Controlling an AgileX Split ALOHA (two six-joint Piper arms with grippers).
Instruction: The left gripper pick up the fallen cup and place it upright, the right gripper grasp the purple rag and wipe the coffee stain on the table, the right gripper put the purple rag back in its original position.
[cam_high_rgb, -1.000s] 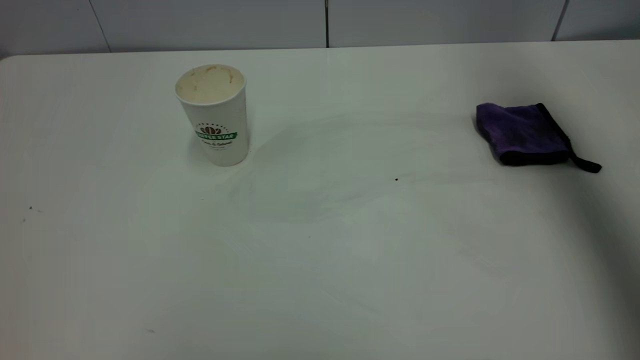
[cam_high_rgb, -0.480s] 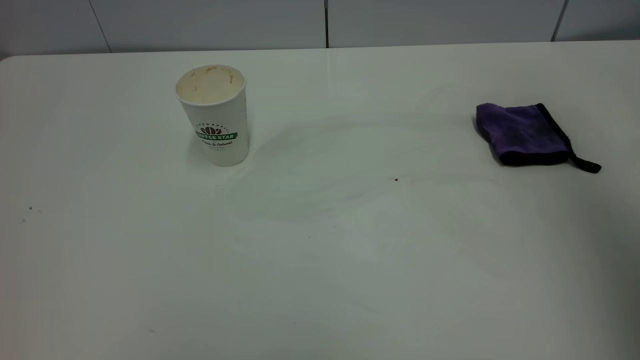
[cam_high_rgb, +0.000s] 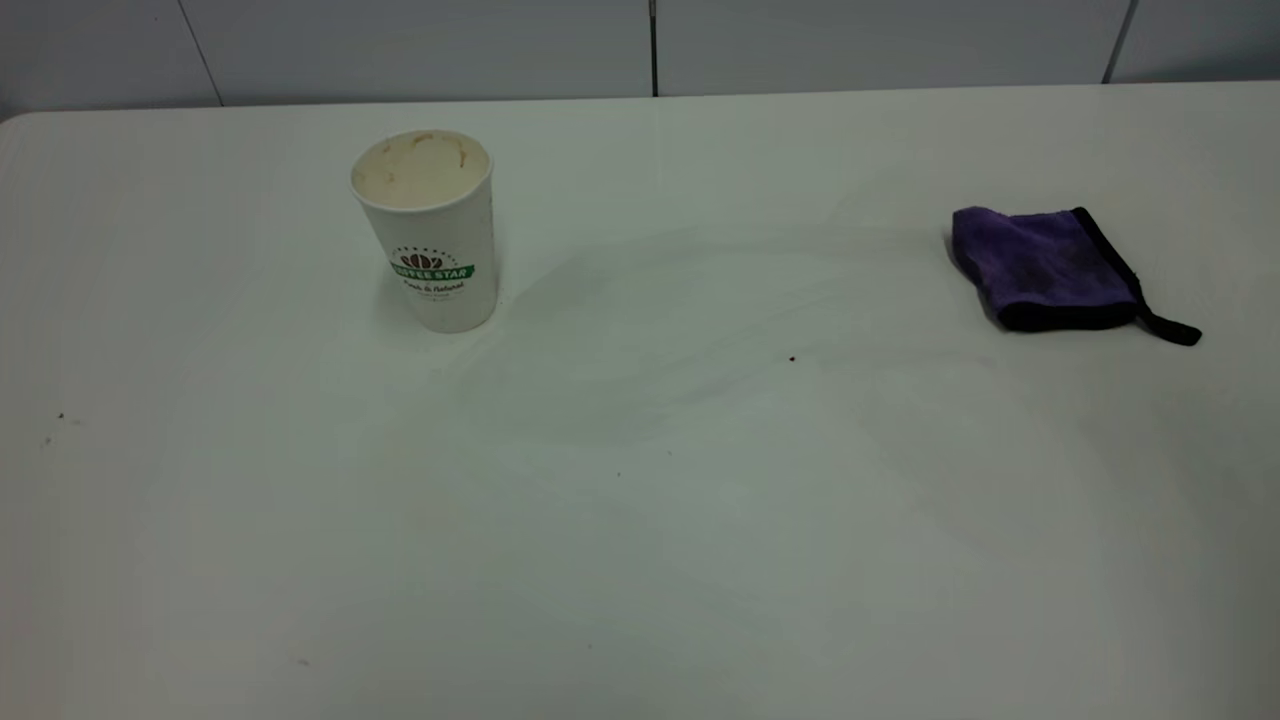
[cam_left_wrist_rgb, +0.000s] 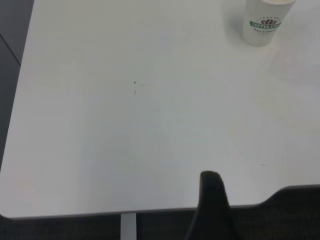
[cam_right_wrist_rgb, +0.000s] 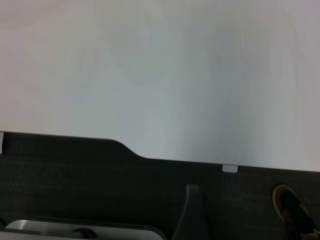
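The cup (cam_high_rgb: 430, 228) stands upright on the table (cam_high_rgb: 640, 580) at the back left, logo facing the camera; it also shows in the left wrist view (cam_left_wrist_rgb: 265, 22). The purple rag (cam_high_rgb: 1045, 267) lies folded at the back right, its black loop tab pointing right. No brown blotches of the coffee stain show; only a faint dull smear (cam_high_rgb: 600, 390) marks the middle. Neither arm is in the exterior view. My left gripper (cam_left_wrist_rgb: 212, 205) hangs back over the table's near edge, far from the cup. My right gripper (cam_right_wrist_rgb: 192, 212) is off the table, over dark floor.
A lone tiny dark speck (cam_high_rgb: 792, 358) lies right of centre, and faint specks (cam_high_rgb: 60, 416) near the left edge. The right wrist view shows the table's edge (cam_right_wrist_rgb: 175, 161), dark floor and a shoe (cam_right_wrist_rgb: 295, 210).
The dark shadow over the table's right side and the rag has faded and drawn back to the right. The cup and the rag have not moved.
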